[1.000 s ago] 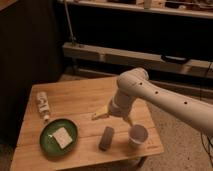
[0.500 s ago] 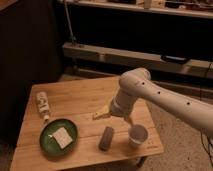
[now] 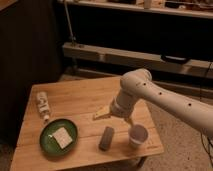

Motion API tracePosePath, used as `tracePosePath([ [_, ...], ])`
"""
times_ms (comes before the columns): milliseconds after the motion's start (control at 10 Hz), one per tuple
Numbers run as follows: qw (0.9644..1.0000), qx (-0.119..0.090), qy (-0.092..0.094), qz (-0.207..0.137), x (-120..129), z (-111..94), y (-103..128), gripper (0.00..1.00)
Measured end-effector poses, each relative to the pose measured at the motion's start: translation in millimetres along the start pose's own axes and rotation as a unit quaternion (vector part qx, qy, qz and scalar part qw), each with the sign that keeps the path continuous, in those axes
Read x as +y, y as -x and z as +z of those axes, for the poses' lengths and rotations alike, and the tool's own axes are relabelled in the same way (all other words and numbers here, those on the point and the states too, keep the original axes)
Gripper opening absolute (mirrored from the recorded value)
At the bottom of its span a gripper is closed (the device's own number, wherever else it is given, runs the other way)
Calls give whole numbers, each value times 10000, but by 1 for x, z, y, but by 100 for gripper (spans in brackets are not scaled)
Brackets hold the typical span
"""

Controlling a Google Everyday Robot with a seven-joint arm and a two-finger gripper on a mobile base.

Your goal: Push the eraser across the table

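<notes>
Grey eraser (image 3: 106, 138) lies on table (image 3: 80, 95) near spread fingers (image 3: 102, 113), apart.

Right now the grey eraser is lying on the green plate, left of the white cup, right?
Not on the green plate. The camera view shows the eraser lying on the table, between that plate and the white cup. The gripper hovers just behind it.

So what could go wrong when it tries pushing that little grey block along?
The gripper is just beyond the eraser, toward the middle of the table. The white cup stands close beside the eraser, so a sweep might tip it. The eraser lies near the front edge and could slide off. Pushed the other way, it might bump the green plate.
</notes>
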Motion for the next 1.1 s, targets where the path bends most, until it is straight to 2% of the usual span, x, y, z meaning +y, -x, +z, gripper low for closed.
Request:
tracePosePath([
  [200,9999,-69,-119,-89,-1,4,0,70],
  [300,9995,-68,-183,-237,-3,8,1,58],
  [400,9992,-51,-203,-332,-4,10,1,50],
  [600,9985,43,-90,-533,4,22,2,28],
  [800,9981,23,94,-612,14,36,3,10],
  [900,9973,0,386,-619,18,45,6,2],
  [1000,9943,29,849,-646,20,50,12,0],
  [1100,9888,89,1327,-683,22,50,24,0],
])
